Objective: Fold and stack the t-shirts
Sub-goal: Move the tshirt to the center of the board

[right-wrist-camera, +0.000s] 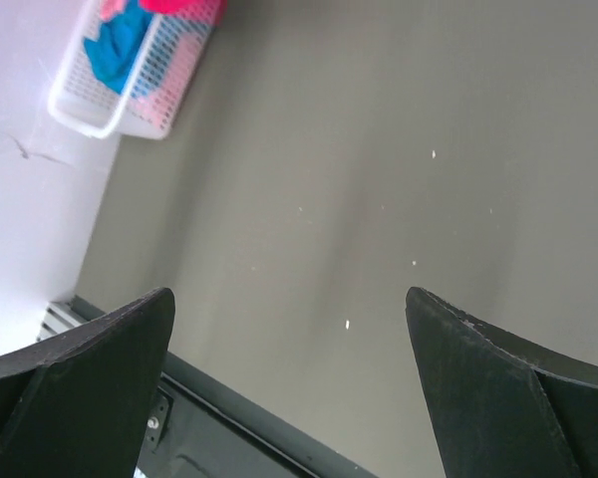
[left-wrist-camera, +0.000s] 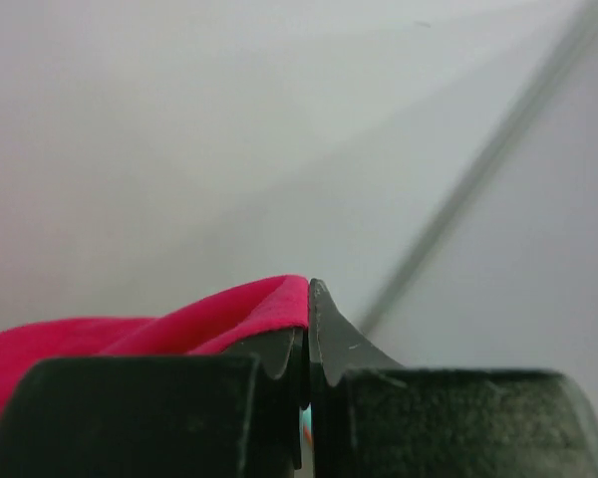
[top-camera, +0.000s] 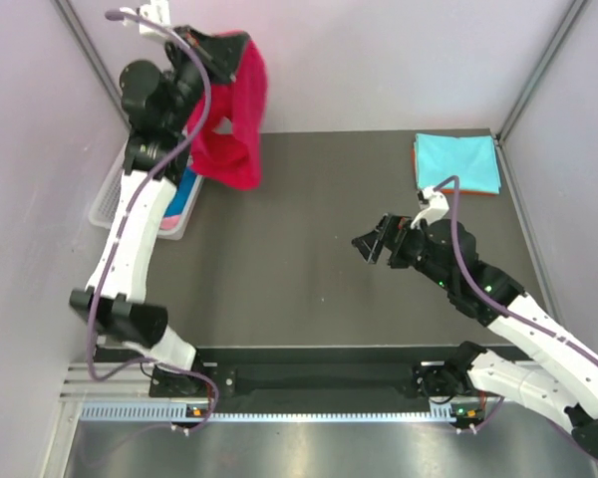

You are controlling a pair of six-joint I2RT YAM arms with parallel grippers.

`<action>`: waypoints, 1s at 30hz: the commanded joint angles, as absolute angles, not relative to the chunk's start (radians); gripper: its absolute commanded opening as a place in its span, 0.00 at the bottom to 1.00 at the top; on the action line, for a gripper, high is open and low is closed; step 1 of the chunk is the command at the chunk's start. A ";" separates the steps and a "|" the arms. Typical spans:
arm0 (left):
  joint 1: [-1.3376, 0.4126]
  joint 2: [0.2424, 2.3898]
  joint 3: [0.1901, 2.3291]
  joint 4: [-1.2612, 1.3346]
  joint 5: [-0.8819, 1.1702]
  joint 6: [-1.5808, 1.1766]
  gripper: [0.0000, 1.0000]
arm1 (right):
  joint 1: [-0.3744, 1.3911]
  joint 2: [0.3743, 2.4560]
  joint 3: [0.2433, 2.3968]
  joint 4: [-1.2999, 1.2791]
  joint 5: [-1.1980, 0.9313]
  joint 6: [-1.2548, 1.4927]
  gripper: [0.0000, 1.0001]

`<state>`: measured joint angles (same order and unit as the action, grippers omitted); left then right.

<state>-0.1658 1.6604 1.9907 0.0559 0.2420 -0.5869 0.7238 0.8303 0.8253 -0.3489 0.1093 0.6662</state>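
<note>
In the upper left of the frame, the left gripper point(top-camera: 217, 45) is clamped on the edge of the crimson t-shirt point(top-camera: 234, 129), which hangs limp and light near the basket point(top-camera: 102, 204). The right gripper point(top-camera: 372, 245) hovers mid-frame with its fingers apart. It looks best pinched at a shoulder seam.

The crimson red t-shirt point(top-camera: 234, 119) is showing one plain, saturated colour. The light turquoise t-shirt point(top-camera: 458, 162) is glowing pale and even, with a sliver of the orange t-shirt point(top-camera: 490, 194) edging it. The basket point(top-camera: 108, 199) is showing white in a lattice pattern, and the royal blue t-shirt point(right-wrist-camera: 120, 45) and pink t-shirt point(right-wrist-camera: 174, 85) are colouring its inside. The table point(top-camera: 309, 259) is reading dark matte grey with pale flecks. The arms point(top-camera: 130, 239) are wearing white shells with black joints and trailing purple cables point(top-camera: 204, 100). The left gripper point(left-wrist-camera: 305, 319) and right gripper point(right-wrist-camera: 289, 294) are showing black.
</note>
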 commanded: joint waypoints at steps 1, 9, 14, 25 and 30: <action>-0.235 1.487 1.793 0.150 0.347 -0.645 0.00 | 0.735 0.753 0.818 -0.348 0.150 0.680 1.00; -0.380 1.194 1.019 0.192 0.382 -0.782 0.00 | 0.735 0.677 0.727 -0.413 0.250 0.752 0.98; -0.452 1.144 0.718 0.149 0.451 -0.813 0.00 | 0.733 0.713 0.681 -0.385 0.253 0.759 0.96; -0.718 1.046 0.553 0.069 0.366 -0.775 0.00 | 0.674 1.023 0.771 -0.220 0.324 0.668 0.86; -0.772 1.036 0.500 0.118 0.446 -0.818 0.11 | 0.588 1.283 0.842 -0.032 0.146 0.499 0.79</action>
